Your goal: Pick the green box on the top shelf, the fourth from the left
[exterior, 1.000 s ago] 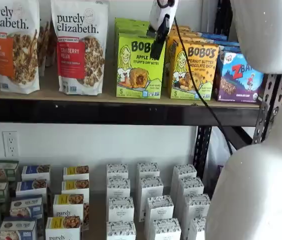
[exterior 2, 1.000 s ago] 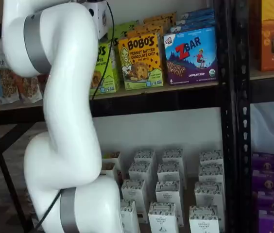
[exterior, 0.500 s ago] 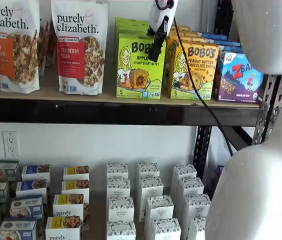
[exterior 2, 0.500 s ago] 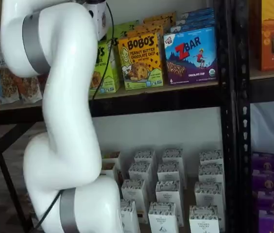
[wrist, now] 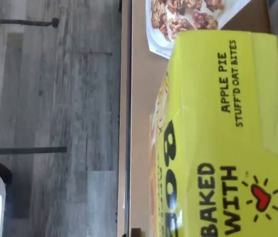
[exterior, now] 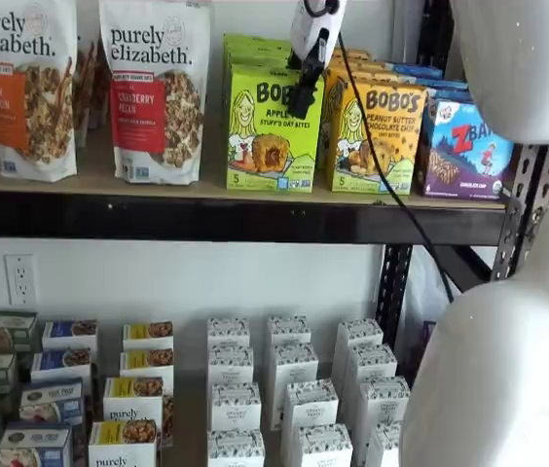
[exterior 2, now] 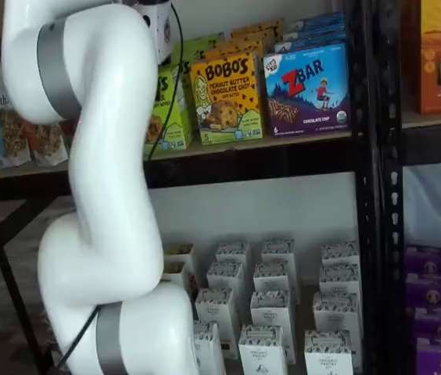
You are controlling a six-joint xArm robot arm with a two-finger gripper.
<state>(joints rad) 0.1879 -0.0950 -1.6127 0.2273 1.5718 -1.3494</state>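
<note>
The green box [exterior: 270,146], a lime "BOBO'S APPLE PIE" carton, stands upright on the top shelf [exterior: 109,180], with more green cartons lined up behind it. In a shelf view my gripper [exterior: 302,97] hangs from the top edge in front of the box's upper right part. Its black fingers show side-on, so no gap can be judged. The wrist view looks onto the box's top panel [wrist: 218,138] and the tan shelf board [wrist: 141,123]. In a shelf view my arm hides most of the box [exterior 2: 175,117] and the fingers.
Two "purely elizabeth" granola bags [exterior: 158,88] stand left of the green box. A yellow-orange Bobo's carton [exterior: 377,136] and a ZBar box [exterior: 464,146] stand to its right. A black cable [exterior: 391,195] hangs down. Small boxes [exterior: 236,389] fill the lower shelf. My white arm [exterior: 508,341] fills the right.
The gripper has edged slightly left in front of the green box. The box and its neighbours have not moved.
</note>
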